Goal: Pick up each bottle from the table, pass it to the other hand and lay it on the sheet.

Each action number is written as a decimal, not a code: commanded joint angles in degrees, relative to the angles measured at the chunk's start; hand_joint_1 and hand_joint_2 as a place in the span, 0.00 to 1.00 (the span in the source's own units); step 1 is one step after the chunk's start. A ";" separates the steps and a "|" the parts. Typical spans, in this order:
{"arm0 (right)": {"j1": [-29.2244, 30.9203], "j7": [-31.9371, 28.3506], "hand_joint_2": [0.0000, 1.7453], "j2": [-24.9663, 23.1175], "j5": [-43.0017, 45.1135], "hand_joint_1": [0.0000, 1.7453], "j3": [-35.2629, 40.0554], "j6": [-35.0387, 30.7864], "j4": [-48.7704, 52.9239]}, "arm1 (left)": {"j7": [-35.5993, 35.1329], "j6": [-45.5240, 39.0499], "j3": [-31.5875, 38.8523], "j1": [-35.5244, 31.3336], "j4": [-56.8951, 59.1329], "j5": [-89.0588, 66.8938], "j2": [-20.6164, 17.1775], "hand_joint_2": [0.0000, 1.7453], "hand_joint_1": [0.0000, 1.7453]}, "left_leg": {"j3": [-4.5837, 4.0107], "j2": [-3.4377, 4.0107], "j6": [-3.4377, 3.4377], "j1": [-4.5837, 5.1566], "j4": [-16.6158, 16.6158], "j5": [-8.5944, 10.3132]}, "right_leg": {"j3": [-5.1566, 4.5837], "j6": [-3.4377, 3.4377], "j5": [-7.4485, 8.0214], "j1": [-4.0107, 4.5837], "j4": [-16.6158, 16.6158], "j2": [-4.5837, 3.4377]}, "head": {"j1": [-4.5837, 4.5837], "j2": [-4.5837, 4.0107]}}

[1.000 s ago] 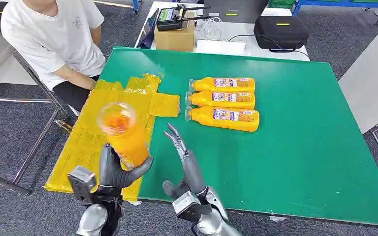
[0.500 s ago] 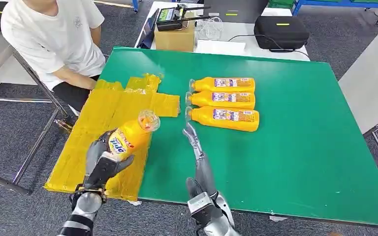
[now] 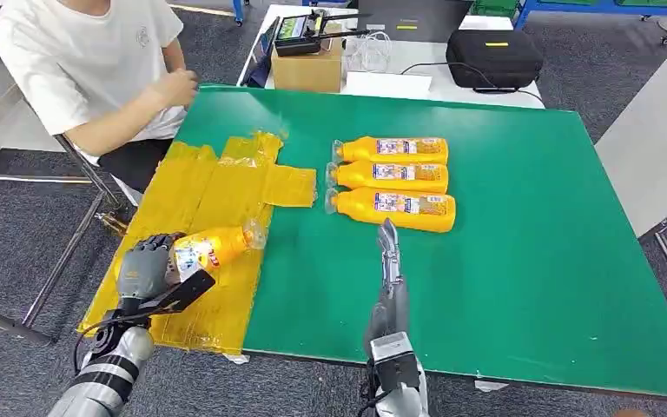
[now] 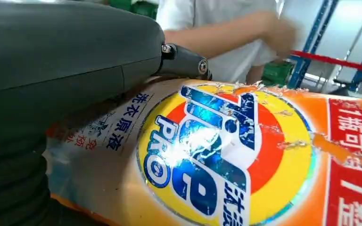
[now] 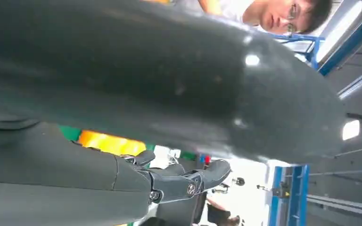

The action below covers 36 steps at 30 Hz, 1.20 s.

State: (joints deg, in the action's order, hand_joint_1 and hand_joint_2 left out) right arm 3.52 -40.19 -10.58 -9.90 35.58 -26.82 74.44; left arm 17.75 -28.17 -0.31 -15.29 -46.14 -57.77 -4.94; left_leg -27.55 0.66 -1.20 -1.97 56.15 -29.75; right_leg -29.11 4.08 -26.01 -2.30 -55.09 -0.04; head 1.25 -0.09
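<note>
My left hand [image 3: 143, 271] grips an orange detergent bottle [image 3: 211, 247], lying on its side low over the yellow sheet [image 3: 198, 193] with its clear cap toward the table's middle. Up close, the bottle's blue and red label [image 4: 226, 150] sits under my left hand's thumb [image 4: 66, 56]. Three more orange bottles [image 3: 391, 149] [image 3: 388, 176] [image 3: 393, 209] lie side by side on the green table [image 3: 521, 261]. My right hand [image 3: 389, 261] is open, fingers straight, pointing toward the nearest of those bottles and holding nothing. In the right wrist view my right hand [image 5: 136, 94] shows dark fingers extended.
A person in a white shirt [image 3: 87, 61] sits at the table's left far corner, one hand raised near the edge. Behind the green table stands a white table with a cardboard box [image 3: 308, 65] and a black case [image 3: 495, 56].
My left hand has lowered the bottle from upright to lying over the sheet. My right hand has moved right, toward the three bottles. The person has raised an arm.
</note>
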 commanded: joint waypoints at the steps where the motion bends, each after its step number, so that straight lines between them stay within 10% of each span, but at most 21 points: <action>1: 0.28 0.19 0.00 -0.06 -0.12 0.00 -3.51 1.61 -2.42 | 2.94 9.04 -0.53 2.41 4.50 0.45 -2.90 1.00 1.00 | 0.22 0.15 0.18 -0.02 -0.25 0.04 | 0.15 -0.31 0.10 0.08 0.21 -0.19 | 0.00 0.00; 5: 0.39 0.19 0.00 -0.20 0.13 0.00 -3.46 2.83 -2.94 | 5.91 11.60 -1.08 3.63 3.59 1.43 -3.01 1.00 1.00 | 0.34 0.09 0.20 0.00 -0.31 0.07 | 0.31 -0.32 0.13 0.06 0.25 -0.20 | 0.02 0.00; 7: 0.62 0.19 0.00 -0.25 0.08 0.00 -3.26 3.38 -3.28 | 10.42 15.27 0.12 4.85 1.84 5.89 -2.44 1.00 0.66 | 0.35 0.06 0.20 0.02 -0.29 0.08 | 0.33 -0.30 0.13 0.04 0.23 -0.18 | 0.00 0.00; 8: 0.89 0.19 0.00 -0.43 0.09 0.00 -3.18 3.80 -3.65 | 13.21 18.07 1.11 5.70 0.66 9.48 -1.63 1.00 0.24 | 0.37 0.05 0.15 0.02 -0.23 0.04 | 0.38 -0.23 0.09 0.02 0.16 -0.18 | 0.00 0.00; 9: 1.14 0.19 0.00 -0.58 0.03 0.00 -3.15 4.16 -4.04 | 14.62 18.99 0.91 6.31 -0.13 10.38 -1.32 1.00 0.02 | 0.40 0.13 0.20 0.02 -0.30 0.06 | 0.37 -0.30 0.14 0.04 0.23 -0.26 | 0.00 0.00; 27: 2.23 0.19 0.00 -1.04 0.98 0.00 -2.74 7.03 -5.62 | 14.04 34.29 -0.12 11.38 -8.97 21.94 -1.25 1.00 0.00 | 0.46 -0.35 0.11 0.12 -0.14 0.05 | 0.60 -0.20 0.00 -0.10 0.09 0.23 | 0.00 0.00; 36: 2.08 0.19 0.00 1.01 -6.30 0.00 -0.88 1.92 -4.31 | 15.98 37.18 6.87 14.10 -24.94 38.86 7.18 1.00 0.00 | 0.29 -0.47 0.20 0.02 -0.07 0.04 | 0.49 -0.24 0.00 0.01 0.15 0.32 | 0.00 0.00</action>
State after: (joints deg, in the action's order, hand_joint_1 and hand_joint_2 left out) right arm 3.41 -40.15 -12.22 -11.20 33.48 -21.74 72.15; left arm 35.12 5.81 1.66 -4.12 -61.15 -27.40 -4.70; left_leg -27.21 0.19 -1.21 -1.90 56.14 -29.70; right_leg -28.65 4.06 -26.05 -2.39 -55.10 0.32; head 1.25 -0.09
